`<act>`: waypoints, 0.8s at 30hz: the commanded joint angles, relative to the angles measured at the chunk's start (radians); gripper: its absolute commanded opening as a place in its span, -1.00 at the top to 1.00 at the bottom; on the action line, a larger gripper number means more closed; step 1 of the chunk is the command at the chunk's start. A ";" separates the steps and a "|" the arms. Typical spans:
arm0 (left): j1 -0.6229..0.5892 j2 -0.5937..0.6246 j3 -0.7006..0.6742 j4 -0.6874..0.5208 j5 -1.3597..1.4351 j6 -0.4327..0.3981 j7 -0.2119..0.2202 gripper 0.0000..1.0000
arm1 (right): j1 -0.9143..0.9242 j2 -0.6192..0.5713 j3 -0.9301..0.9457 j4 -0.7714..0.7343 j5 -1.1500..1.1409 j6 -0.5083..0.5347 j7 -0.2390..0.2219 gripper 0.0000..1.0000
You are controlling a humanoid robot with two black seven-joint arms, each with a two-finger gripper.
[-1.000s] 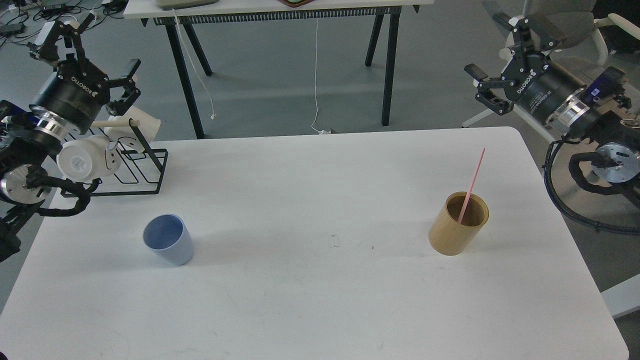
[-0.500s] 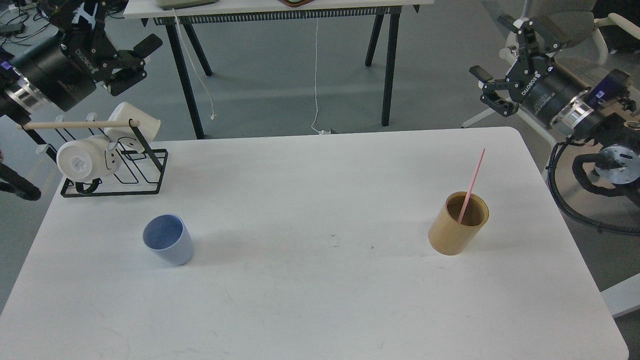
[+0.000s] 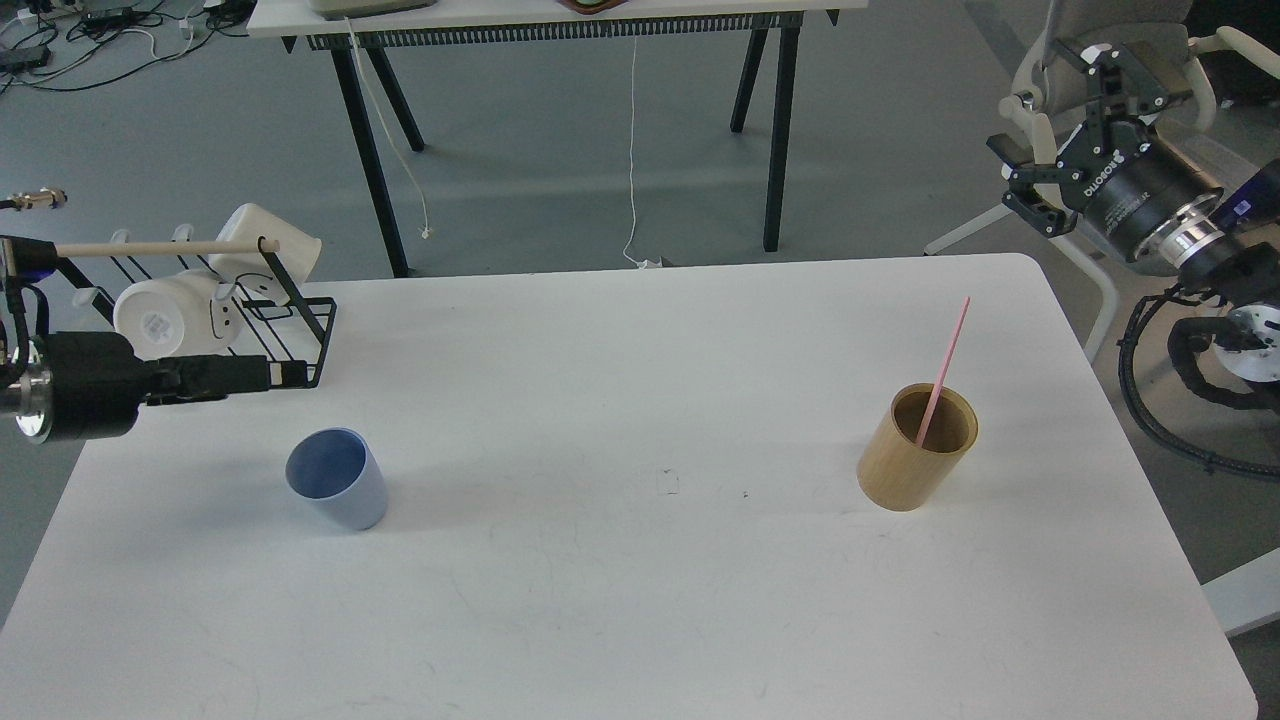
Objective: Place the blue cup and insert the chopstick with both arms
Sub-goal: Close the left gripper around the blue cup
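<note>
The blue cup [image 3: 336, 490] stands upright and empty on the left part of the white table [image 3: 640, 600]. A single pink chopstick [image 3: 943, 368] leans in the tan wooden cylinder [image 3: 917, 446] on the right part. My left gripper [image 3: 288, 372] points right, well above the table's left edge, behind the cup and apart from it. It is seen edge-on, so its fingers cannot be told apart. My right gripper [image 3: 1042, 100] is open and empty, off the table's far right corner, well away from the chopstick.
A black wire rack [image 3: 300, 345] with white mugs [image 3: 165, 315] and a pale wooden dowel [image 3: 160, 247] stands at the table's far left, just behind my left gripper. Another table [image 3: 560, 20] stands beyond, and a chair [image 3: 1150, 40] behind my right gripper.
My left arm has swung down from the upper left to slant downward well above the table by the rack, pointing right. My right gripper has drifted to the right. Cup and chopstick have not moved.
</note>
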 commanded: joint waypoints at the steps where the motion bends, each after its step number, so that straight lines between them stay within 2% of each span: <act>1: 0.009 -0.017 0.010 0.027 0.075 0.024 0.000 -0.99 | -0.005 -0.005 0.003 -0.001 0.000 0.000 0.000 -1.00; 8: 0.028 -0.114 0.010 0.121 0.123 0.030 0.000 -0.99 | -0.005 -0.017 0.003 -0.001 -0.001 0.000 0.000 -1.00; 15: 0.095 -0.175 0.008 0.185 0.132 0.079 0.000 -0.99 | -0.007 -0.032 0.003 -0.001 -0.001 0.000 0.000 -1.00; 24: 0.149 -0.207 0.004 0.210 0.164 0.125 0.000 -0.94 | -0.011 -0.035 0.003 -0.001 -0.001 0.000 0.000 -1.00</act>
